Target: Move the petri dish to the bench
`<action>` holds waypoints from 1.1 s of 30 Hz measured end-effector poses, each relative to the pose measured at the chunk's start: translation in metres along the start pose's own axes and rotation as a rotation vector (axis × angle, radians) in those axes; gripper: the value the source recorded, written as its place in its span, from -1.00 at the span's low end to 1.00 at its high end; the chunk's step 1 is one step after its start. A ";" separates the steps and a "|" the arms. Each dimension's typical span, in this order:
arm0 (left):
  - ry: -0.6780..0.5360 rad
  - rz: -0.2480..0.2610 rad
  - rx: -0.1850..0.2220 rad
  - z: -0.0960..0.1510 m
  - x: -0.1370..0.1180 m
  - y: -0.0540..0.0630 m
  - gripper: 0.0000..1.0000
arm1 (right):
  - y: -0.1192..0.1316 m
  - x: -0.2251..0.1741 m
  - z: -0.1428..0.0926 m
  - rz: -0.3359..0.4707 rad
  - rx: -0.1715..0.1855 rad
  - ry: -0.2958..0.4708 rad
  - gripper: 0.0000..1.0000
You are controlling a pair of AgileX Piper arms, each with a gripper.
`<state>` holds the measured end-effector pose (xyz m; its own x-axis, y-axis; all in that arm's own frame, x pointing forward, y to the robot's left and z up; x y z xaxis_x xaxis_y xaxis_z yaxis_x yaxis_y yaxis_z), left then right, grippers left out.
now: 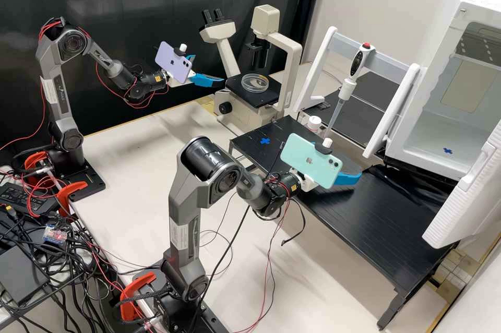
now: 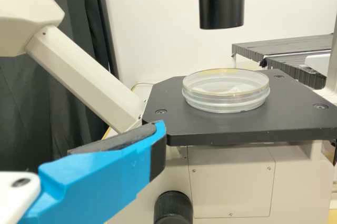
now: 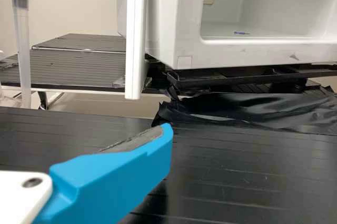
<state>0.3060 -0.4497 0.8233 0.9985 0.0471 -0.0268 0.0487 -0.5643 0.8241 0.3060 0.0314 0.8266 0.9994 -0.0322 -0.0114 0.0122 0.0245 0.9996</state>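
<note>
A clear, round petri dish, glassy and shallow with a yellow-tinged rim, sits on the microscope stage, at three o'clock from the left gripper in the high view. Both grippers are spread.

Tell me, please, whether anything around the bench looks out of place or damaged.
The black plastic sheeting before the white box-shaped cabinet looks crumpled, with a ragged edge, and red and black cables lie tangled near the arms' bases. The clear round petri dish sits flat on the black microscope stage.
</note>
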 end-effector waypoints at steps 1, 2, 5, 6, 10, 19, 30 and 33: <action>0.000 0.000 0.000 0.000 0.000 0.000 1.00 | 0.000 0.000 0.000 0.000 0.000 0.000 1.00; 0.000 0.000 0.000 0.000 0.000 0.000 1.00 | 0.000 0.000 0.000 0.000 0.000 0.000 1.00; 0.000 0.000 0.000 0.000 0.000 0.000 1.00 | 0.000 0.000 0.000 0.000 0.000 0.000 1.00; 0.000 0.000 0.000 0.000 0.000 0.000 1.00 | 0.000 0.000 0.000 0.000 0.000 0.000 1.00; 0.000 0.000 0.000 0.000 0.000 0.000 1.00 | -0.003 -0.003 0.002 -0.006 0.000 -0.005 1.00; 0.000 0.000 0.000 0.000 0.000 0.000 1.00 | -0.010 -0.028 -0.026 -0.009 0.008 0.106 1.00; 0.000 0.000 0.000 0.000 0.000 0.000 1.00 | -0.049 -0.044 -0.095 -0.087 -0.112 0.350 1.00; 0.000 0.000 0.000 0.000 0.000 0.000 1.00 | -0.062 -0.040 -0.111 -0.110 -0.160 0.403 1.00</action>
<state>0.3060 -0.4497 0.8233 0.9985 0.0471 -0.0268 0.0487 -0.5643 0.8241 0.2683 0.1416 0.7623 0.9242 0.3476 -0.1579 0.0922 0.1983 0.9758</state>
